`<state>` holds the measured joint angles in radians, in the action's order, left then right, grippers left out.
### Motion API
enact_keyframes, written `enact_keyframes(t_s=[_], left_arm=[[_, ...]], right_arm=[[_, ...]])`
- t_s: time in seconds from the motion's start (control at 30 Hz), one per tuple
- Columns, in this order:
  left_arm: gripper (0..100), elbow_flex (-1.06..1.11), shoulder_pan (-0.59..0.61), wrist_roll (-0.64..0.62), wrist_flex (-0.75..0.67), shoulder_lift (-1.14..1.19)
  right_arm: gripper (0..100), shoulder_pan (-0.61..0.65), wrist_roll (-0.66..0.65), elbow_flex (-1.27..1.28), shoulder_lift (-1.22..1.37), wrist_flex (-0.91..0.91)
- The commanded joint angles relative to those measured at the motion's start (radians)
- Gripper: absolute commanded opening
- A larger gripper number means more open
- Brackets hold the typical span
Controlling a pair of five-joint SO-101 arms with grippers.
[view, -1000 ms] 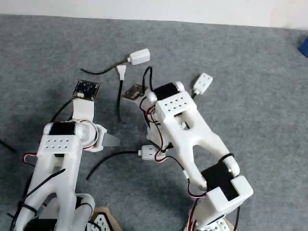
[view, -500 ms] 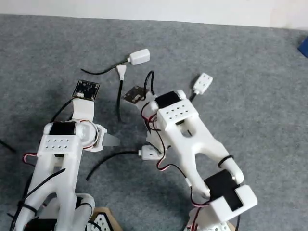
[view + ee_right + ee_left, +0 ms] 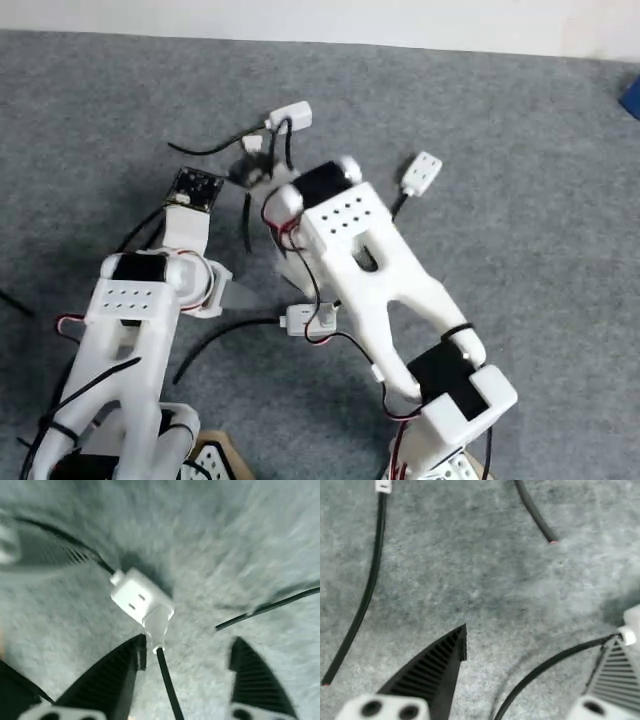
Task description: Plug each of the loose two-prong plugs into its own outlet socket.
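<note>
underneath, grey carpet [image 3: 520,120] meets pale wall [image 3: 400,20]; left pincer [image 3: 540,637] and right pincer [image 3: 190,640] gape wide.

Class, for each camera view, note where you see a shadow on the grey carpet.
High view: soft shadow beneath the white right arm. Left wrist view: dark patch beside the white corded block. Right wrist view: dark shadow just behind the white two-slot outlet block.

Gray carpet [image 3: 540,130] below pale wall [image 3: 400,18]
</note>
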<state>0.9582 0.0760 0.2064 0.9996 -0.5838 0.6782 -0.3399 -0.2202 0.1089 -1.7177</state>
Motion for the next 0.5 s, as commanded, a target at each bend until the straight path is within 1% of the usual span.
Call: enact_keyframes(t_s=[0.0,0.1,0.2,0.3,0.37,0.47], left_arm=[[40,-0.025,-0.097,0.080,0.054,0.001],[40,-0.077,-0.202,0.170,0.199,0.001],[40,-0.108,-0.274,0.285,0.270,0.001],[40,-0.111,-0.288,0.371,0.269,0.001],[40,-0.111,-0.291,0.405,0.244,0.001],[40,-0.108,-0.291,0.410,0.147,0.001]], right_arm=[[30.3,0.005,0.078,-0.280,-0.050,-0.050],[30.3,-0.071,0.161,-0.404,-0.048,-0.048],[30.3,-0.216,0.207,-0.433,-0.048,-0.048],[30.3,-0.378,0.209,-0.432,-0.050,-0.048],[30.3,-0.456,0.206,-0.401,-0.051,-0.048],[30.3,-0.486,0.173,-0.303,-0.084,-0.045]])
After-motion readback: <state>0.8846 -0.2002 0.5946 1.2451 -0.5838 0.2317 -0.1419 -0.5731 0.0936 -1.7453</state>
